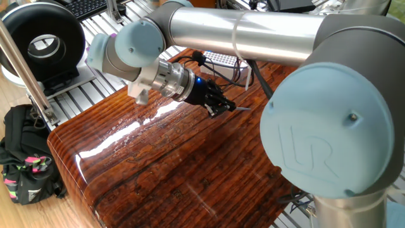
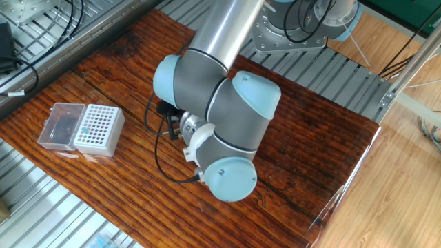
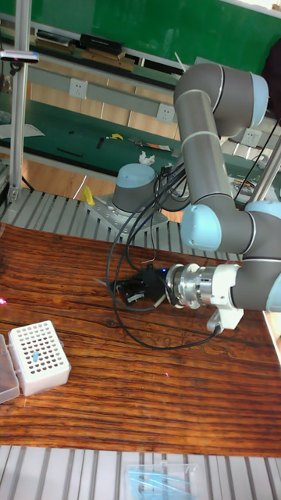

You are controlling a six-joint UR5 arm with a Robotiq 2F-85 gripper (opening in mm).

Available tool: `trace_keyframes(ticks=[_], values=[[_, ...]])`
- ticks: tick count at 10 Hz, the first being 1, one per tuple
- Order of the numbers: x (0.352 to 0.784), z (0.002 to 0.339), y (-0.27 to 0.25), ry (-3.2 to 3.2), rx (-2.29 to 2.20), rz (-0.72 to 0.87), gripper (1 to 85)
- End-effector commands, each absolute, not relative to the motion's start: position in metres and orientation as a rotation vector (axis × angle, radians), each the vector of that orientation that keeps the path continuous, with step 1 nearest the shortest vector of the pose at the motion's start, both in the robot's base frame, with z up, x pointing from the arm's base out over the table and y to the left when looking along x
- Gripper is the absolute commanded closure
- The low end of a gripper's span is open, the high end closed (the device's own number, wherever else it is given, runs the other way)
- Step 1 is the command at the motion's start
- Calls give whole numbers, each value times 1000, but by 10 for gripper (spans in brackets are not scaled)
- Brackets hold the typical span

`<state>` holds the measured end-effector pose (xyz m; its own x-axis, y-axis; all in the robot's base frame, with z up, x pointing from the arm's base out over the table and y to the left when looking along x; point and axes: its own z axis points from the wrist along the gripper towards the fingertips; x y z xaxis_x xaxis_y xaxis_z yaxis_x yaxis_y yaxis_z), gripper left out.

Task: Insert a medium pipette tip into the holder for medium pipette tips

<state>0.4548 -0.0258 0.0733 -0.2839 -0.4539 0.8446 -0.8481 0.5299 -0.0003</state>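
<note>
A: Is the gripper (image 1: 223, 107) carrying the medium pipette tip (image 1: 241, 108) yet?

B: It looks so: the fingers are pinching a thin sliver above the middle of the worktop (image 2: 310, 131).

A: And the holder for medium pipette tips (image 3: 37, 355)?

B: It is sitting near the worktop's edge, well apart from the gripper. Carrying over, aligning and inserting are remaining, I judge.
</note>
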Motion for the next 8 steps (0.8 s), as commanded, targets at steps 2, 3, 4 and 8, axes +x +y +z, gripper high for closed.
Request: trace_keyframes(ticks=[2, 3, 4, 8], values=[[465, 79, -34, -1918, 1057, 663, 847], [469, 75, -34, -1940, 1062, 675, 847], [473, 74, -35, -1949, 1071, 694, 847], [483, 123, -30, -1880, 1084, 664, 847]])
